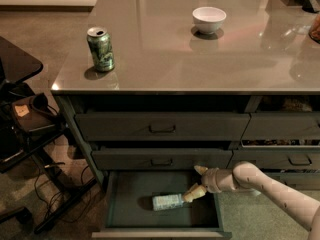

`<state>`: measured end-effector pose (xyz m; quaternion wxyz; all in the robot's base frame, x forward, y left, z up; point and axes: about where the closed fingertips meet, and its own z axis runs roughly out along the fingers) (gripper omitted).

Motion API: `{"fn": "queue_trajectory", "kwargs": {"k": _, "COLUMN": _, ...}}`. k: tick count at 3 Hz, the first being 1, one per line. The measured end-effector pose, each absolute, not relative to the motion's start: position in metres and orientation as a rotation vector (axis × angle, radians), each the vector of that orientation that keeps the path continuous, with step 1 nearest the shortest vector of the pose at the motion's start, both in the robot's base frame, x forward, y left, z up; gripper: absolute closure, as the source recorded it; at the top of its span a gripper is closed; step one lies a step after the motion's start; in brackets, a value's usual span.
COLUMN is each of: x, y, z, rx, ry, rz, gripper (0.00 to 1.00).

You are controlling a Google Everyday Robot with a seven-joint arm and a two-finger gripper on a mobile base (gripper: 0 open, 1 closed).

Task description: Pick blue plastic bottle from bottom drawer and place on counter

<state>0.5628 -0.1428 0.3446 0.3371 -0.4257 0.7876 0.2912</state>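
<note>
Dim warm light, soft overhead glare on the counter, pincer low in the shadowed bottom drawer.

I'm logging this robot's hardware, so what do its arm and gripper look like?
The arm is a smooth, rounded, cream-white tube with faint dark specks along it, no cables showing. Its gripper, over the open bottom drawer, has two short tapered tan fingers.

claw in bottom drawer, middle drawer overhead
</note>
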Motion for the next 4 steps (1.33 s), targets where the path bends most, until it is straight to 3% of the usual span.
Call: {"fn": "queue_trajectory", "kwargs": {"k": 4, "x": 0.556, "y": -0.160, "z": 0.248, "rx": -0.985, "ry": 2.138, "rz": 0.893, "gripper": 0.00}}
